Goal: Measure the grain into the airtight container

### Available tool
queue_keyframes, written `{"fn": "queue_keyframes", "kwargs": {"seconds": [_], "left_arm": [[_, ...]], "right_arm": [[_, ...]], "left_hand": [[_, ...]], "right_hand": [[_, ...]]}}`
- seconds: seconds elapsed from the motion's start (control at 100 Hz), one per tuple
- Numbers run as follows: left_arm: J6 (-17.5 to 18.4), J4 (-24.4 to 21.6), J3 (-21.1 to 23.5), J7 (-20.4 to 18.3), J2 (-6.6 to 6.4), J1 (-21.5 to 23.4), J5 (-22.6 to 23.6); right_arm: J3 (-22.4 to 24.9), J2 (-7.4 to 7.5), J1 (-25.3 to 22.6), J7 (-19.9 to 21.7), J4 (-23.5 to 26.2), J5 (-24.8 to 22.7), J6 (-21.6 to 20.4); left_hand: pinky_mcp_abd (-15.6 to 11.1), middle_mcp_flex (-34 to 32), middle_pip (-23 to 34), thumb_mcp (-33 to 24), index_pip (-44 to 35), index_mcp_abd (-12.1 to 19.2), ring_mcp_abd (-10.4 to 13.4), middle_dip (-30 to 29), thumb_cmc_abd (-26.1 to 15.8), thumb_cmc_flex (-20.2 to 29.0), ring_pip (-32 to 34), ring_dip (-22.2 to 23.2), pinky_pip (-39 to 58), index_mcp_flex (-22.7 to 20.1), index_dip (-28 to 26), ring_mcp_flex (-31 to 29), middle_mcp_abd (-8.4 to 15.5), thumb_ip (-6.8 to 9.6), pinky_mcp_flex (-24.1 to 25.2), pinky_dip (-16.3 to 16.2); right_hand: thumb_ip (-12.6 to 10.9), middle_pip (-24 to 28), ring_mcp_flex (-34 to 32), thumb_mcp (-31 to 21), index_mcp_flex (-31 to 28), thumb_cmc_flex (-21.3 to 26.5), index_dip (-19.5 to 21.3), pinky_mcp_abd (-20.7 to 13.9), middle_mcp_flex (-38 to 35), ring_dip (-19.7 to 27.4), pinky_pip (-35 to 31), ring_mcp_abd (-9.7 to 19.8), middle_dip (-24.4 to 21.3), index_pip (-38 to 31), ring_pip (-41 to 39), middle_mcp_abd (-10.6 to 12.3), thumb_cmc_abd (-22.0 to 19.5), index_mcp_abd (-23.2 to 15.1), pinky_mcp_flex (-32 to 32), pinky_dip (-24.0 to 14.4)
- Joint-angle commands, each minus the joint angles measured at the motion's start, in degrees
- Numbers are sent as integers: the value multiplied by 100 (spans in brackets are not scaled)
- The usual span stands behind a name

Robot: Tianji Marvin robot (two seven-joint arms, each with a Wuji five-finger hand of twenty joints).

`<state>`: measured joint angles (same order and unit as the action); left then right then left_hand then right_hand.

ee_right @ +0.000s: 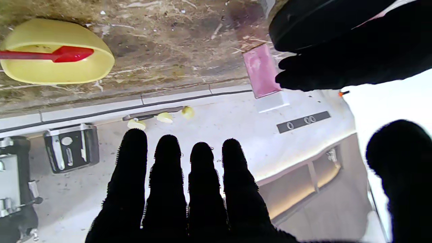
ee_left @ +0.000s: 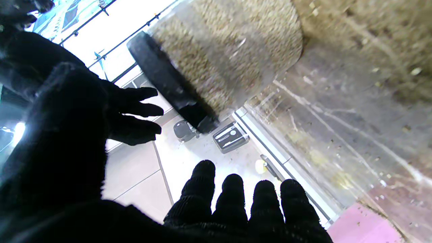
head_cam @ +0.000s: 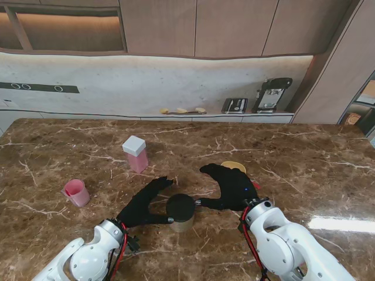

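The grain jar [head_cam: 181, 212] stood upright on the table [head_cam: 304, 170] between our two hands, close to both. Our left hand [head_cam: 143, 203] and right hand [head_cam: 229, 185] flanked it, fingers spread, gripping nothing.

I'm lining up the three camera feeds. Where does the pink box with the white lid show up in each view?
Stand view: pink box upright, left of centre, beyond the left hand.
Left wrist view: only a pink corner, probably it.
Right wrist view: box beside the left hand's fingers.
Shared landmark: the toaster.
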<state>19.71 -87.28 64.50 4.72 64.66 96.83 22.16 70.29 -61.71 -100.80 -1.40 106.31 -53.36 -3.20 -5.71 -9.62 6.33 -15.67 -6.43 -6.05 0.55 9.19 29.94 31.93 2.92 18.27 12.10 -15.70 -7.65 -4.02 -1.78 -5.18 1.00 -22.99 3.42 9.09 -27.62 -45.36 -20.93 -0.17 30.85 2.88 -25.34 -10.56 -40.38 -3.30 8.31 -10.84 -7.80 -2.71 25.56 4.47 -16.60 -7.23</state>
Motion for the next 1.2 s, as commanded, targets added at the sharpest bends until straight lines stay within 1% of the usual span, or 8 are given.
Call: {"fn": "queue_keyframes", "kwargs": {"seconds": [0.0,0.13,0.22,0.35,0.44,0.47,0.6,1.19], "left_arm": [[-43,-227,80,-90,-28,87,93],[-163,-608,314,-233,-77,263,240],[-231,-856,486,-271,-104,385,419],[-402,-1397,753,-284,-140,700,821],[-469,-1595,841,-163,-130,831,1004],[-502,-1646,859,-89,-121,866,1070],[-635,-1833,928,113,-92,993,1236],[-901,-2073,902,307,-52,1128,1313]], "right_arm": [[81,33,-94,-26,-56,-82,-108],[332,-7,-130,-277,-205,178,-684],[447,-46,-110,-372,-330,529,-1067],[547,-90,-39,-478,-536,877,-1472],[564,-127,10,-590,-680,1059,-1619],[567,-138,31,-635,-736,1100,-1671],[575,-177,93,-739,-914,1306,-1849],[667,-210,-95,-882,-893,1363,-1818]], "left_hand": [[-163,-81,135,348,-95,30,86,-78,-242,-18,143,-1,223,-137,72,-109,238,108,-44,180],[-37,-114,324,1155,-229,1,-59,77,-776,125,212,29,689,-308,-32,-259,166,298,-39,143],[54,-156,478,1371,-280,-33,-191,166,-965,143,292,46,1188,-447,-89,-411,77,367,-50,83],[347,-459,584,1556,-397,-132,-593,234,-1222,48,539,148,2490,-767,-213,-787,-140,434,-46,-79],[440,-735,664,1565,-535,-166,-729,280,-1355,-38,714,212,2942,-998,-299,-1081,-232,462,-206,-94],[472,-810,686,1565,-571,-172,-775,292,-1405,-75,757,226,3015,-1059,-320,-1159,-274,469,-257,-95],[562,-1194,772,1527,-701,-196,-865,341,-1569,-191,928,281,3265,-1322,-392,-1489,-378,515,-460,-115],[631,-1292,757,1441,-671,-155,-852,369,-1691,-201,1009,316,3428,-1267,-389,-1699,-422,515,-576,-86]], "right_hand": [[-312,-200,197,-124,-80,-366,-98,-232,-59,127,167,198,-142,4,105,-100,-193,28,77,211],[-574,-237,127,-189,-168,-410,-191,-273,-192,132,187,233,-170,44,121,-137,-415,115,41,236],[-1136,-230,25,-196,-284,-263,-282,-270,-329,122,171,221,-162,-10,130,-152,-457,181,-22,249],[-1308,-153,-141,-217,-378,-229,-291,-254,-496,96,101,218,-126,-71,76,-151,-456,224,-147,227],[-1098,-43,-344,-22,-573,-464,-281,-210,-721,55,-10,194,-39,-216,18,-146,-446,216,-273,189],[-825,-29,-415,-33,-613,-568,-250,-201,-817,36,-64,200,21,-347,16,-132,-470,192,-311,175],[-621,13,-604,33,-798,-652,-234,-160,-1034,7,-147,179,72,-446,-42,-140,-530,168,-463,152],[-390,-105,-574,66,-648,-284,-243,-155,-1068,-100,-273,193,228,-369,-14,86,-483,-107,-314,60]]}}
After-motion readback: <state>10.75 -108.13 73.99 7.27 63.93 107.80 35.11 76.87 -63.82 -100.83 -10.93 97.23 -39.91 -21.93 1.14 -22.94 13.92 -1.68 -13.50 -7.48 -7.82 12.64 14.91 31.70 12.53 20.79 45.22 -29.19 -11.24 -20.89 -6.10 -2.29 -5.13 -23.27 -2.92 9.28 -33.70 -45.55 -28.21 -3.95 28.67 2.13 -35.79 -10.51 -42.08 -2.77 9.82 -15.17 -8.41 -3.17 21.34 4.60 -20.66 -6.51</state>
